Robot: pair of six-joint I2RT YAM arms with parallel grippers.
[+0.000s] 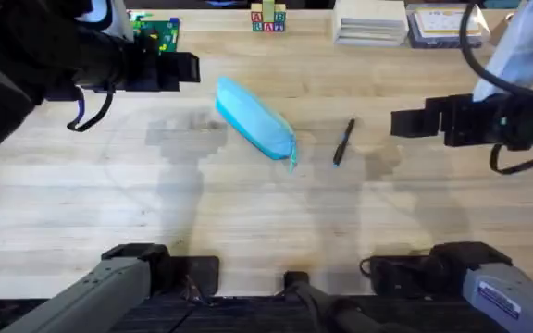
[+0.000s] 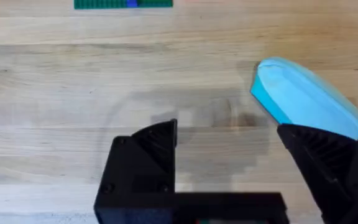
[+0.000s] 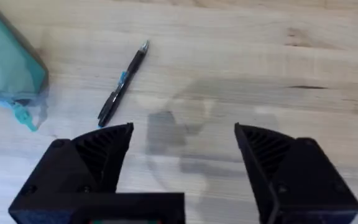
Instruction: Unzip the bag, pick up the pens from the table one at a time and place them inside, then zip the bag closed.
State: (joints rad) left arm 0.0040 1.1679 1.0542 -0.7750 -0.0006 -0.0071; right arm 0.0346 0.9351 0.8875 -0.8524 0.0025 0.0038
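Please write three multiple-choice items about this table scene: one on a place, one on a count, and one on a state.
1. Where does the pen lie, seen from overhead?
A. On the bag
B. On the table right of the bag
C. In a pincer

2. How many pens are on the table?
A. One
B. Three
C. Five

3. How is the right pincer?
A. Shut on the pen
B. Shut on the bag
C. Open, holding nothing

Answers: 1 B, it rests apart from the bag; 2 A, a single dark pen shows; 3 C, its fingers stand wide apart over bare wood.
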